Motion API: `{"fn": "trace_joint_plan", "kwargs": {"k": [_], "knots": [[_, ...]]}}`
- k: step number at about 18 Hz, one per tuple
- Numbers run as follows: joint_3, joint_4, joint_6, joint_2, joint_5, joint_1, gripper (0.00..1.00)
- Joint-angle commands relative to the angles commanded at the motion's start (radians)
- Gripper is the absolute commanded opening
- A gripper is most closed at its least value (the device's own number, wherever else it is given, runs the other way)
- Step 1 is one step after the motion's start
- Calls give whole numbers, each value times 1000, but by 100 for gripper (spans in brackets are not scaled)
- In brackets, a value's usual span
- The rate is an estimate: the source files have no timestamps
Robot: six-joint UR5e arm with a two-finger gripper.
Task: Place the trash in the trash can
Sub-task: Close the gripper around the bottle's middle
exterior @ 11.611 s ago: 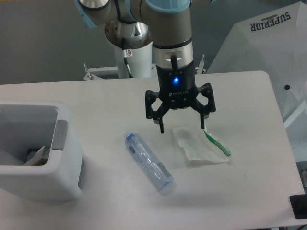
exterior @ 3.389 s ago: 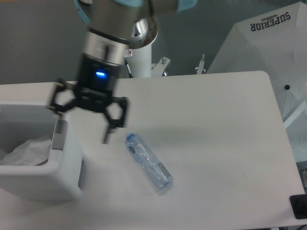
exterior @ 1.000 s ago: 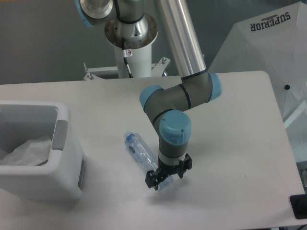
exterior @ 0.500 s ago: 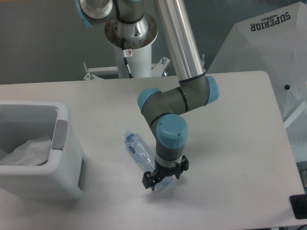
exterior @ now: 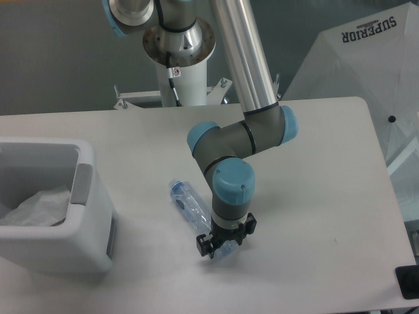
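The only writing that can be read is "SUPERIOR", in dark capitals on the white umbrella (exterior: 357,62) that fills the upper right of the frame behind the bench (exterior: 314,170). The bottle (exterior: 193,208) carries a bluish label, but its print is too small to make out.

The bottle lies on its side at lower centre of the frame, its capped end pointing up and to the left, its other end hidden under the gripper (exterior: 224,239). The gripper points straight down over that lower end, and its jaws sit on either side of the bottle; whether they are pinching it or only straddling it cannot be told from this view. The arm (exterior: 229,140) folds down from the top centre of the frame, its blue-capped wrist just above the gripper.

The trash can (exterior: 46,252) stands at the left edge of the frame, its grey handle panel facing the bottle. The crumpled white wrapper (exterior: 36,206) lies inside it, against the near left part of the opening.

Bare bench surface runs between bottle and trash can, and a wider stretch lies to the right of the arm, out to the bench's rounded right edge. A small dark object (exterior: 407,282) sits at the lower right corner.
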State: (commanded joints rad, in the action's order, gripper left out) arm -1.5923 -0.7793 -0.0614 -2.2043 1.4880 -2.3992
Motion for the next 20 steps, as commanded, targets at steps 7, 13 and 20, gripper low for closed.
{"fn": "trace_joint_plan", "kwargs": {"k": [7, 13, 20], "knots": [[-2, 0, 0, 6, -5, 8, 67], [0, 0, 0, 15, -5, 8, 67], [46, 6, 0, 135, -6, 5, 67]]}}
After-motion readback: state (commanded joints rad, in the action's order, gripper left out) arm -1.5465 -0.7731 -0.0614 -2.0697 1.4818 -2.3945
